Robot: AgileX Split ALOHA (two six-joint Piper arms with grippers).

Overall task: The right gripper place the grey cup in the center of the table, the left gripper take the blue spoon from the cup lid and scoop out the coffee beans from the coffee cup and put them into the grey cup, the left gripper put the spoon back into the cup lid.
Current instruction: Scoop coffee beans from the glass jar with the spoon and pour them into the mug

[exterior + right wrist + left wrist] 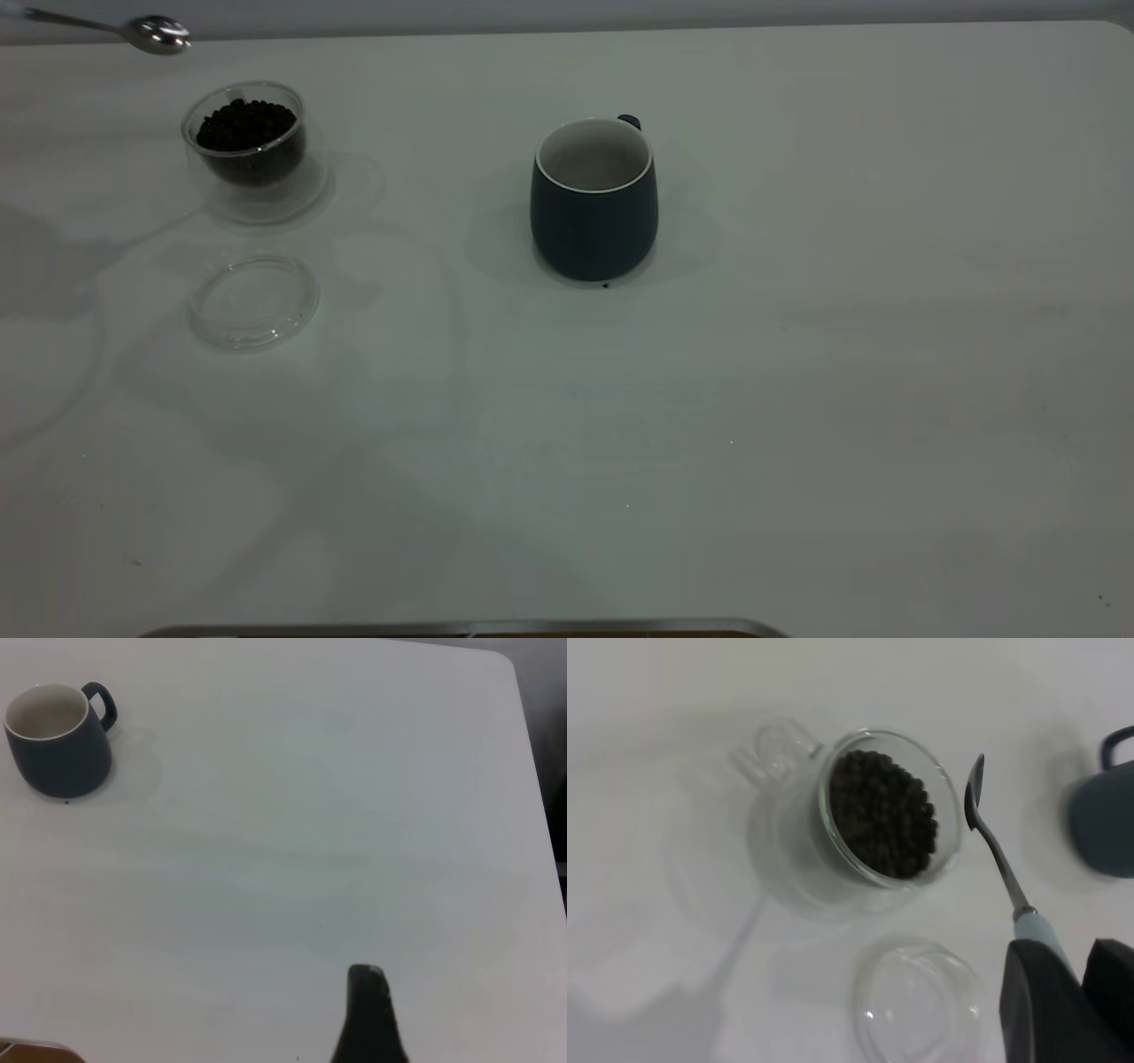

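While my left gripper (1063, 992) clamps the blue spoon (998, 850) by its handle, its bowl hangs empty beside the coffee cup (873, 819).

On the table (797, 399), the grey cup (594, 199) stands mid-table, well apart from the spoon. The cup lid (253, 299) lies bare just beside the coffee cup, coffee beans (883, 812) heaped inside. My right gripper (370, 1019) hangs over bare tabletop; I cannot tell its opening.

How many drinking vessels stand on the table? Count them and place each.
2. The grey cup stands near the table's middle; the coffee cup, full of coffee beans, stands far left, behind the cup lid.
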